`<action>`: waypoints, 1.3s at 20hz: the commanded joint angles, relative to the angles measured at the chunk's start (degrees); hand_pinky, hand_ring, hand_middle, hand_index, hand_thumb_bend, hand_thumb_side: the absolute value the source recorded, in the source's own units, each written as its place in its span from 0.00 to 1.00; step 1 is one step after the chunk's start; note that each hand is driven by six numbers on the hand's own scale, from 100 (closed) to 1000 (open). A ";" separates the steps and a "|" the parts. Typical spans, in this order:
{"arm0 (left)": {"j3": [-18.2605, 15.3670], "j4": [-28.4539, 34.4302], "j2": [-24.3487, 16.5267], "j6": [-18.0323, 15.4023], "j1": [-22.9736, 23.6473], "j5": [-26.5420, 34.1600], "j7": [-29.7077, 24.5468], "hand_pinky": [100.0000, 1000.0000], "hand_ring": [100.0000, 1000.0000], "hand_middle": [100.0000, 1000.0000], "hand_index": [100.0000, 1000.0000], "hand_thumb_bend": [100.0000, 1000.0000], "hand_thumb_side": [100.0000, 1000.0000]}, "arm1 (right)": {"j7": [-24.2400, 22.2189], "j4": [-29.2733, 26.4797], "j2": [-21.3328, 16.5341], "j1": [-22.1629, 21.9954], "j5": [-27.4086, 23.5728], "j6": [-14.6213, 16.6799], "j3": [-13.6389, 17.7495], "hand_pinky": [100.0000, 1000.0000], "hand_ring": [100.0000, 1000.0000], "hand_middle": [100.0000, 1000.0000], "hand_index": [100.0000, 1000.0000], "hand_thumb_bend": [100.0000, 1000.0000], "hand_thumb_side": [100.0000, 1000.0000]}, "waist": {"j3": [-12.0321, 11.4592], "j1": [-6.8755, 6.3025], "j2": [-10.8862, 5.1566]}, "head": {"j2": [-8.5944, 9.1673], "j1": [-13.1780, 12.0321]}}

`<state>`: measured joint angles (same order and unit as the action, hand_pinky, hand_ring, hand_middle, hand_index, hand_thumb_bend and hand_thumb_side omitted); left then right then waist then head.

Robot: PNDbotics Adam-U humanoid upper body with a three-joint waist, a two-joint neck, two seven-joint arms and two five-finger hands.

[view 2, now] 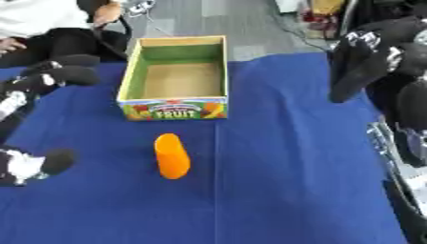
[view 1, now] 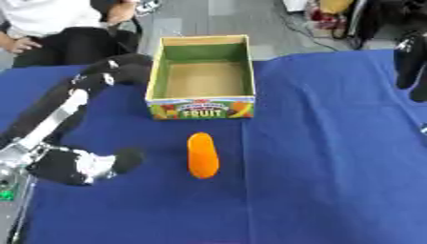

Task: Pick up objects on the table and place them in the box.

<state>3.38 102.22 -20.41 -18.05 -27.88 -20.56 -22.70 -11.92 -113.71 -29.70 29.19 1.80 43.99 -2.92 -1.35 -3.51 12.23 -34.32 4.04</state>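
Observation:
An orange, rounded, elongated object (view 1: pixel 203 155) lies on the blue tablecloth, just in front of the box. The cardboard box (view 1: pixel 200 109) has green inner walls, a front wall printed "FRUIT", and a bare brown floor with nothing in it. My left hand (view 1: pixel 76 166) hovers at the left, a hand's width to the left of the orange object and apart from it. At the far right edge my right hand (view 2: pixel 357 64) hangs above the table, holding nothing, well away from the box and the object.
The blue cloth (view 1: pixel 333 167) covers the whole table; its far edge runs just behind the box. A finger of my left hand (view 1: pixel 50 119) slants across the left side beside the box. A seated person (view 1: pixel 50 28) is beyond the far left corner.

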 commanded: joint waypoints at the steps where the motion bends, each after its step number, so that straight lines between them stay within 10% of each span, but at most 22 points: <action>1: 1.47 -4.70 -1.92 -1.08 -1.92 1.37 1.87 0.80 0.75 0.92 0.95 1.00 0.72 | -1.20 -0.88 -1.07 0.44 0.11 0.12 0.09 0.00 0.18 0.14 0.41 0.00 1.00 | 0.05 0.03 -1.17 | -0.21 -0.55; 5: 3.13 -8.89 -1.37 -1.74 -3.63 4.07 1.55 0.64 0.71 0.91 0.96 1.00 0.66 | -2.13 -0.88 -1.04 0.44 -0.14 0.15 0.06 0.00 0.16 0.12 0.41 0.00 1.00 | 0.20 -0.02 -1.20 | -0.13 -0.54; 26: 6.36 -16.19 2.88 -1.10 -8.47 -0.12 -7.04 0.64 0.75 0.90 0.96 1.00 0.56 | -4.77 -0.88 -0.63 0.72 -1.06 0.19 -0.06 0.00 0.18 0.13 0.41 0.00 1.00 | 0.79 -0.34 -1.33 | 0.05 -1.23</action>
<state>9.75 85.65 -17.24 -19.04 -35.17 -20.37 -29.25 -16.46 -113.71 -29.68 29.18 1.09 44.12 -3.21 -0.65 -3.93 11.96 -34.33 3.44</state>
